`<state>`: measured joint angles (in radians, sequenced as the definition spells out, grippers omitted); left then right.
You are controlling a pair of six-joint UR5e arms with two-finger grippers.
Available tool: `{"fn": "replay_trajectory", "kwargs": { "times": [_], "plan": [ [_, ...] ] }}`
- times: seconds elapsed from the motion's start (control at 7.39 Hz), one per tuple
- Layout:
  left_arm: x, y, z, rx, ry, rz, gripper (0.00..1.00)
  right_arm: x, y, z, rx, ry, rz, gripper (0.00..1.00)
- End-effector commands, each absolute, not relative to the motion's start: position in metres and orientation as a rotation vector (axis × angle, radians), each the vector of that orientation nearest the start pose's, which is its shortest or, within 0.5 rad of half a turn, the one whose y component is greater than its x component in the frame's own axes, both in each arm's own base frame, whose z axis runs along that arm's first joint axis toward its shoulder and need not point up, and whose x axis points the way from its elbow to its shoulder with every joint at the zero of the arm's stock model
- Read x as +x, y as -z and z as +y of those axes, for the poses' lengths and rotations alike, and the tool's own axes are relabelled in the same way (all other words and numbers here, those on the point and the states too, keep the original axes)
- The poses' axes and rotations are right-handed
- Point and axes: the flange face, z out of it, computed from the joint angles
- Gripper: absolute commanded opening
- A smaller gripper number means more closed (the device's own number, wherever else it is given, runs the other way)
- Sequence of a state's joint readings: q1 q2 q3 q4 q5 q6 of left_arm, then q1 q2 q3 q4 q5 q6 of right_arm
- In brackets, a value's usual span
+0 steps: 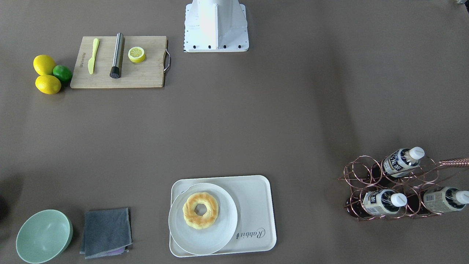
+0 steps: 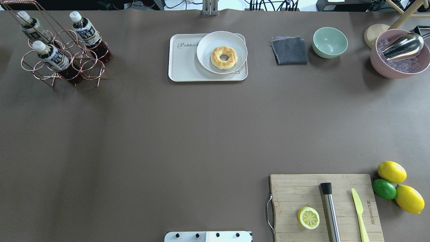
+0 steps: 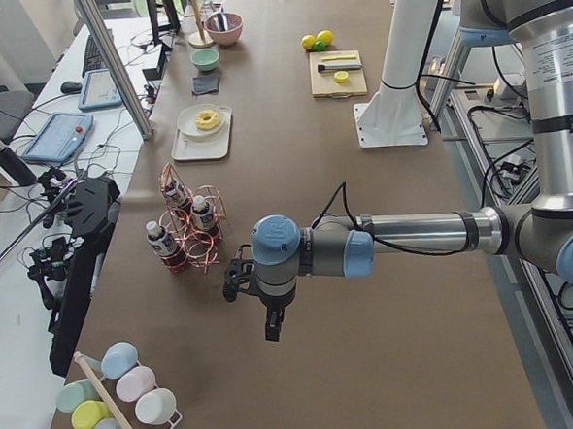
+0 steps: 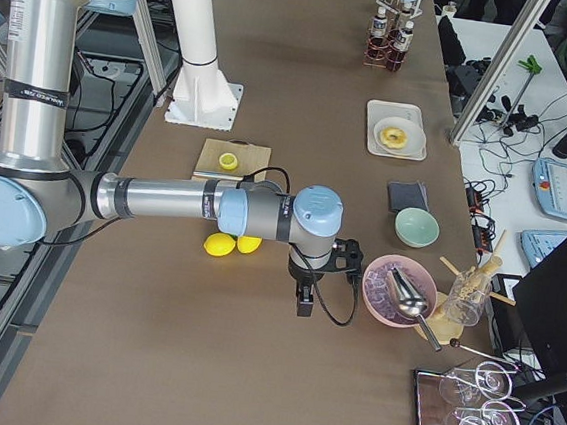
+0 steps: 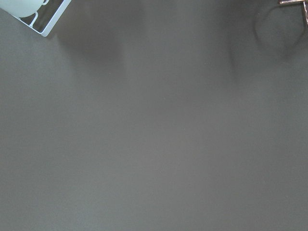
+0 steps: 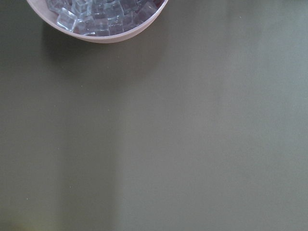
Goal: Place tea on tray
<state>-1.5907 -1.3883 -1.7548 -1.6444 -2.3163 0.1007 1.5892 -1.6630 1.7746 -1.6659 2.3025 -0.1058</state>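
Three tea bottles (image 2: 85,32) with white caps stand upright in a copper wire rack (image 2: 84,65) at the table's far left corner; they also show in the front-facing view (image 1: 401,161). The off-white tray (image 2: 183,67) marked "Rabbit" sits at the far middle and holds a round white plate (image 2: 205,53) with a doughnut (image 2: 224,57). My left gripper (image 3: 271,322) hangs over bare table short of the rack, seen only in the exterior left view. My right gripper (image 4: 303,300) hangs beside the pink ice bowl (image 4: 397,289), seen only in the exterior right view. I cannot tell whether either is open or shut.
A wooden cutting board (image 2: 302,188) at the near right holds a lemon half (image 2: 308,217), a steel muddler (image 2: 331,211) and a yellow knife (image 2: 359,215). Lemons and a lime (image 2: 384,189) lie beside it. A grey cloth (image 2: 289,50) and a green bowl (image 2: 330,42) sit right of the tray.
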Motion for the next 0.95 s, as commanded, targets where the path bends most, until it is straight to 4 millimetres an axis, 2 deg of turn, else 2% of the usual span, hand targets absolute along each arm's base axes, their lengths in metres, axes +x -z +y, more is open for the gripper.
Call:
{"fn": "replay_trajectory", "kwargs": {
  "times": [0.0, 0.68, 0.81],
  "plan": [
    [-0.074, -0.643, -0.419, 0.122, -0.110, 0.739, 0.98, 0.075, -0.615, -0.450, 0.060, 0.089, -0.730, 1.00],
    [-0.076, -0.641, -0.425, 0.127, -0.104, 0.739, 0.98, 0.075, -0.615, -0.450, 0.067, 0.100, -0.729, 1.00],
    [-0.076, -0.647, -0.420, 0.108, -0.096, 0.739, 0.98, 0.081, -0.606, -0.449, 0.091, 0.093, -0.739, 1.00]
  ]
}}
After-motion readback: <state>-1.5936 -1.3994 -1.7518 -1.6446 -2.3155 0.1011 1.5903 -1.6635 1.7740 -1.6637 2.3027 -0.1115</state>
